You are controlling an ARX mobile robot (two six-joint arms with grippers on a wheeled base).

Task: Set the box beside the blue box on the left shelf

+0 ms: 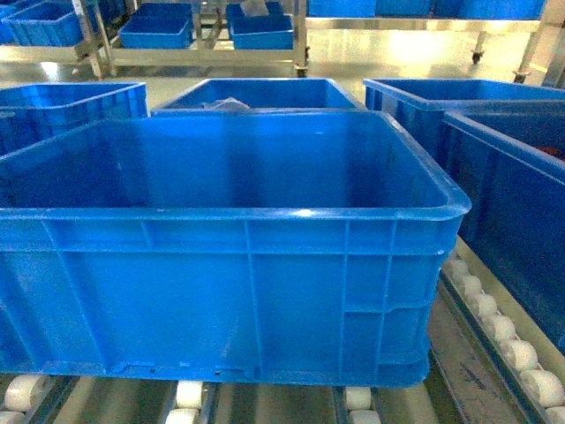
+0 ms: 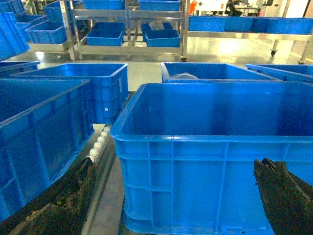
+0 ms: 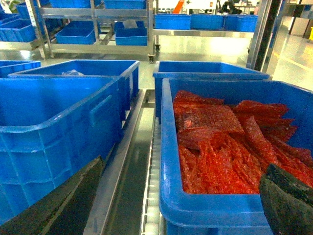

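A large bright-blue plastic box fills most of the head view. It is rectangular, with a thick rolled rim, a smooth bare interior and raised vertical ribs on its outer wall. It sits on the left shelf, a brushed-steel rack whose bed is made of rows of small white rollers; a few rollers show under the box's front edge and along its right side.

Just to its right stands another blue crate, with a narrow strip of steel rail between the two. The right wrist view shows this crate packed with crinkled, glossy red plastic bags. On the other side, in the left wrist view, a further blue crate stands beside the box across a line of rollers. More blue crates sit behind, and steel racks holding smaller blue bins stand across a shiny pale floor.

The left gripper shows two dark, worn, rough-surfaced fingers spread wide, framing the box's near wall without clasping anything. The right gripper likewise has its dark fingers far apart, holding nothing.
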